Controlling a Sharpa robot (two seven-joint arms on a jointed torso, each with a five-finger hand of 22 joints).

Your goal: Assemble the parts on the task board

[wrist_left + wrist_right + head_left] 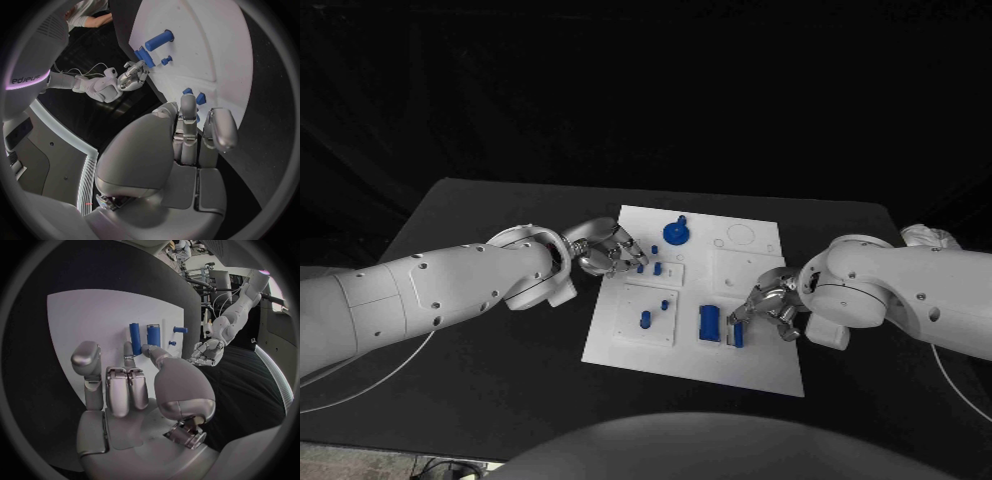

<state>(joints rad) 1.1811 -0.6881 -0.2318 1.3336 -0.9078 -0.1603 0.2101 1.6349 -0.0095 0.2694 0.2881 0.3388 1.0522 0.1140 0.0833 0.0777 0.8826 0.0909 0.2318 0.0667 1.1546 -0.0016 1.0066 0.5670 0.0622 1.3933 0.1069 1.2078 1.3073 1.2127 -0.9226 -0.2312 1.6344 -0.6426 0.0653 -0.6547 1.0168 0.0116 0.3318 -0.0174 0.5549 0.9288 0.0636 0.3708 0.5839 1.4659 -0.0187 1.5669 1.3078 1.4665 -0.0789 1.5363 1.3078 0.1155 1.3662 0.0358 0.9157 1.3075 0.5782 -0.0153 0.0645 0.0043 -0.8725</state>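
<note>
With my left hand [599, 252] hovering loose-fingered and empty over the small pegs [648, 266] at the task board [762, 372] and my right hand [772, 305] holding the narrow blue block [710, 322], I'd descend slowly, squaring fingers first.

White arms [430, 295] (thin pale cables trailing), silver hands [606, 250].

The task board [754, 365] lies mid-table [473, 400], parts [710, 322] on it, between both arms.
</note>
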